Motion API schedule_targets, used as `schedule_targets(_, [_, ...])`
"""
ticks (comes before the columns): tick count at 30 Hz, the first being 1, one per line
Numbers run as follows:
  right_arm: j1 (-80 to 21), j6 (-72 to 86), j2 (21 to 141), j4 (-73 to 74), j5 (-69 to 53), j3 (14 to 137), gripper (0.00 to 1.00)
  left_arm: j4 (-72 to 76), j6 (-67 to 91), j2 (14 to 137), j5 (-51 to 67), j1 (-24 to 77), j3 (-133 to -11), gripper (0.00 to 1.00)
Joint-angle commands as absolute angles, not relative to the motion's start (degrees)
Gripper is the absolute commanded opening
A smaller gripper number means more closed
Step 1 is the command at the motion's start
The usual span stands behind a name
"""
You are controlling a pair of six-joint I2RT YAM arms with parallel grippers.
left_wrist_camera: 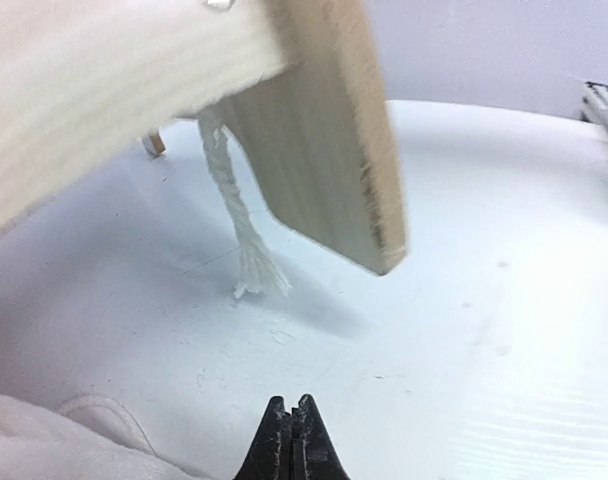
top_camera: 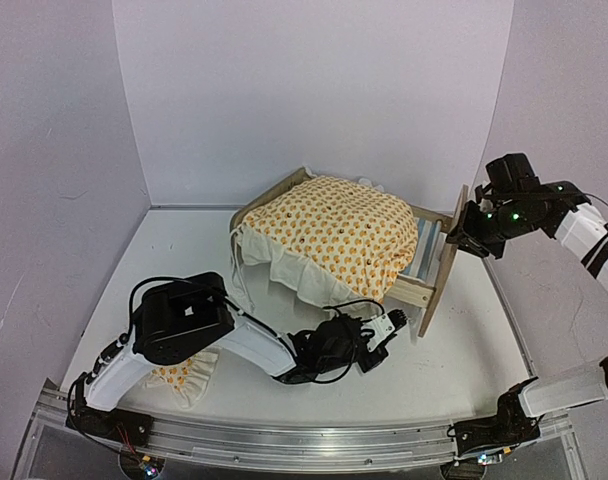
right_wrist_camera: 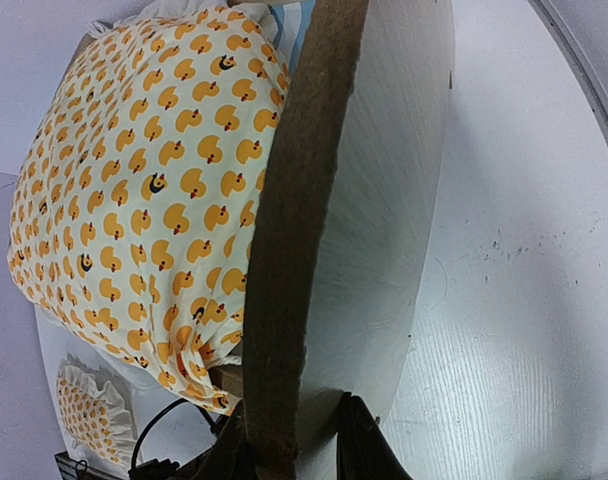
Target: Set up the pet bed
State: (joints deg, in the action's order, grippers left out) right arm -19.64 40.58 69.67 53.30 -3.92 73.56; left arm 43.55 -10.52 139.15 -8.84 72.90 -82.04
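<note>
My right gripper [right_wrist_camera: 299, 452] pinches the headboard [right_wrist_camera: 384, 200] of the pet bed [top_camera: 414, 291] between its fingers (duck-print blanket [right_wrist_camera: 144, 200] just left of them); my left gripper [left_wrist_camera: 292, 425] is clenched empty.

Top cam: high behind the arm bases, pitched down, whole tabletop [top_camera: 464, 350] in frame, pet bed [top_camera: 446, 265] toward 1 o'clock of centre. Left wrist cam: low, very close under a bed board, left end effector [left_wrist_camera: 292, 440] at 6 o'clock. Right wrist cam: tight on an end board's edge, right end effector [right_wrist_camera: 299, 455] at 6. All share the bed; top and right wrist share the pillow [top_camera: 187, 377], 7 o'clock.
</note>
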Motion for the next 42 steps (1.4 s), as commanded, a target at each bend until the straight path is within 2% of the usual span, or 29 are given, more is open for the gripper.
schedule_targets(1, [-20.3,44.7,62.1,31.4,-13.5,76.5,0.0,48.0,-9.2,134.6,-7.6,73.7,-80.1,0.03])
schedule_targets(2, [-20.2,45.7,62.0,31.1,-14.4,76.3,0.0,49.8,-8.5,135.7,-8.4,73.7,-80.7,0.16])
schedule_targets(3, [-20.2,46.5,61.9,30.6,-15.2,76.3,0.0,51.8,-8.6,137.1,-9.3,73.7,-81.7,0.23])
schedule_targets(5, [-20.2,48.0,62.1,30.0,-16.5,77.0,0.0,54.5,-9.7,140.8,-10.7,73.7,-85.1,0.25])
schedule_targets(8, [-20.3,49.1,62.4,29.6,-17.0,78.3,0.0,56.7,-12.5,146.4,-14.0,73.7,-90.1,0.37])
schedule_targets(17, [-20.3,51.6,63.1,28.3,-19.0,80.1,0.0,57.2,-17.2,156.3,-19.6,73.3,-99.5,0.59])
schedule_targets(26, [-20.3,53.4,62.0,27.3,-21.4,80.4,0.0,47.6,-17.9,163.4,-25.0,73.6,-112.0,0.65])
schedule_targets(28, [-20.2,53.7,61.6,27.2,-21.8,80.2,0.0,45.9,-18.5,164.8,-26.7,73.5,-114.5,0.61])
schedule_targets(31, [-20.3,53.7,60.7,27.1,-21.7,79.0,0.0,43.9,-19.6,164.9,-26.3,73.5,-116.5,0.45])
schedule_targets(34, [-20.2,53.4,60.4,27.1,-20.9,78.0,0.0,42.7,-20.7,162.2,-25.2,73.6,-114.0,0.09])
schedule_targets(35, [-20.3,53.0,60.4,27.1,-20.5,77.6,0.0,42.7,-20.9,160.4,-25.2,73.6,-111.9,0.02])
schedule_targets(37, [-20.3,52.0,60.3,26.9,-19.9,76.6,0.0,42.8,-20.9,155.4,-22.7,73.6,-105.4,0.0])
schedule_targets(42, [-20.3,48.5,60.0,26.4,-16.4,74.2,0.0,43.3,-17.9,138.4,-7.7,73.9,-84.4,0.0])
